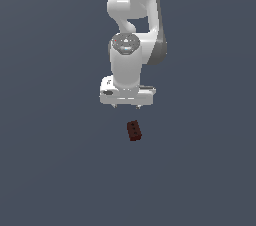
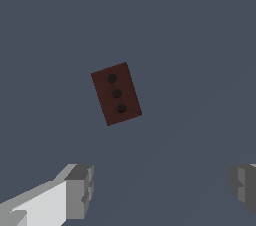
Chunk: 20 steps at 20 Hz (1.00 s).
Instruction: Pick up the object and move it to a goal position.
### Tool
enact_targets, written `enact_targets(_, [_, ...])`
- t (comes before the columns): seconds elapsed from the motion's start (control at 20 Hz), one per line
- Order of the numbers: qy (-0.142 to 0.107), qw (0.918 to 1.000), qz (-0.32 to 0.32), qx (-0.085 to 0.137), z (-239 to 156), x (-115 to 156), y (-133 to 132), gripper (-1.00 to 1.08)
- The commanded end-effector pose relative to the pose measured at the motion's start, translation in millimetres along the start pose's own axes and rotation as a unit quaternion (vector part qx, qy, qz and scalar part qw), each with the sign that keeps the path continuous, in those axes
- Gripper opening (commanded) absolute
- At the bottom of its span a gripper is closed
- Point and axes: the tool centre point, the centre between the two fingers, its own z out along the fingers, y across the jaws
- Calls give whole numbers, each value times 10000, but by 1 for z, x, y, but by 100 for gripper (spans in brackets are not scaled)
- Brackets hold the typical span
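The object is a small dark reddish-brown rectangular block (image 1: 134, 131) with three dark dots in a row on its top face. It lies on the flat grey-blue surface, slightly turned. In the wrist view the block (image 2: 116, 93) lies ahead of the fingers, clear of them. My white gripper (image 1: 125, 105) hangs above the surface, just behind the block in the exterior view. It is open and empty. Its two grey fingertips (image 2: 80, 190) stand wide apart in the wrist view, with the gripper's midpoint (image 2: 162, 187) off to one side of the block.
The grey-blue surface (image 1: 55, 160) stretches flat on all sides. The white arm (image 1: 135, 15) rises behind the gripper in the exterior view. No other objects or edges show.
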Motion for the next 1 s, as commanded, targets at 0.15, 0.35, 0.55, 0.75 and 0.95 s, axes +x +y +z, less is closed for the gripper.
enact_targets(0.15, [1,10000,-53,9,-1,1,-4,100])
enact_targets(0.35, [5,9997,-245,45,-4,3,-17,100])
enact_targets(0.55, [4,9995,-308,63,-8,3,-24,100])
enact_targets(0.75, [8,9995,-321,57,-5,5,-22,100])
enact_targets(0.95, [25,9990,-453,46,3,11,-24,100])
